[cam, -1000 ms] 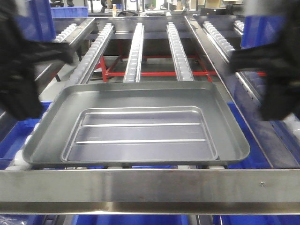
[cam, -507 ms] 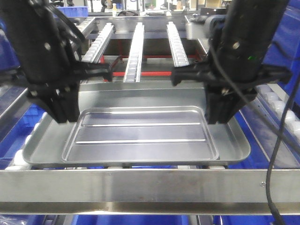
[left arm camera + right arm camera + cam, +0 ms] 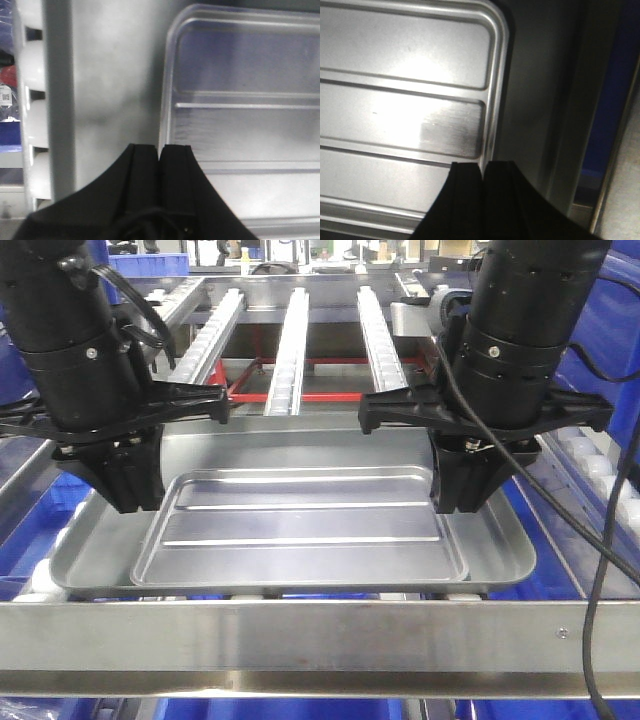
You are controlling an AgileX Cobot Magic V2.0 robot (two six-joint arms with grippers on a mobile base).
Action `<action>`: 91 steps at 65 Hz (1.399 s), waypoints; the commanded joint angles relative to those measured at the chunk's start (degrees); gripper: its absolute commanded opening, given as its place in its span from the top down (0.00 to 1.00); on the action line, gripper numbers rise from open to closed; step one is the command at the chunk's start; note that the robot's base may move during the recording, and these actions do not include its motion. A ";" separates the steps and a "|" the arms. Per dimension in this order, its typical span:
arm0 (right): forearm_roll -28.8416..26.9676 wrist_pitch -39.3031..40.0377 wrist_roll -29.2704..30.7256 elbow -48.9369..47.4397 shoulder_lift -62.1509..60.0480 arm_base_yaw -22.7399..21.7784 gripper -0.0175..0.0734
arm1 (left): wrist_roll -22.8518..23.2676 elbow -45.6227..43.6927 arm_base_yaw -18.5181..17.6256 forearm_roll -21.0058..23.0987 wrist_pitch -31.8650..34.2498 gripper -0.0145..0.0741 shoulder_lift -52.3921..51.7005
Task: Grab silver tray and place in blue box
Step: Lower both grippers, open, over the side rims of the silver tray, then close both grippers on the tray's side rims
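The silver tray (image 3: 300, 525) lies flat on the roller rack, its recessed centre panel and two long ridges facing up. My left gripper (image 3: 130, 502) points straight down over the tray's left part, at the left edge of the recessed panel (image 3: 240, 125). In the left wrist view its fingers (image 3: 160, 146) are pressed together with nothing between them. Over the tray's right part, my right gripper (image 3: 463, 505) points down at the panel's right edge (image 3: 490, 100). Its black fingers (image 3: 484, 163) are likewise shut and empty. Blue boxes (image 3: 30, 530) show below and beside the rack.
A steel crossbar (image 3: 320, 640) runs across the front of the rack, just before the tray. Three roller rails (image 3: 290, 340) extend away behind it over a red frame (image 3: 320, 397). Another blue box (image 3: 605, 330) stands at the right, and a cable (image 3: 610, 570) hangs from the right arm.
Both arms have swung in from the sides and come down over the tray's left and right parts. The tray has not moved.
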State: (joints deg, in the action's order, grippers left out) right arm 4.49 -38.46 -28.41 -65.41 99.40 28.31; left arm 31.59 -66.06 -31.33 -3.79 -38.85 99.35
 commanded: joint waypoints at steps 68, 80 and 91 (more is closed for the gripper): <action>0.38 3.80 0.41 -1.98 0.15 -2.96 0.35 | -0.38 -1.37 -1.52 0.25 3.42 0.59 -0.46; 0.35 3.83 0.41 -1.98 0.21 -2.88 0.35 | -0.38 -1.37 -1.52 0.25 3.43 0.59 1.30; 0.35 4.99 0.41 -1.98 0.48 -2.88 0.35 | -0.38 -1.37 -1.52 -0.03 3.53 0.59 2.36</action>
State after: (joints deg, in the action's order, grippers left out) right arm 4.49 -36.04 -28.30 -65.55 102.23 25.64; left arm 31.35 -66.06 -32.46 -3.66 -36.84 103.81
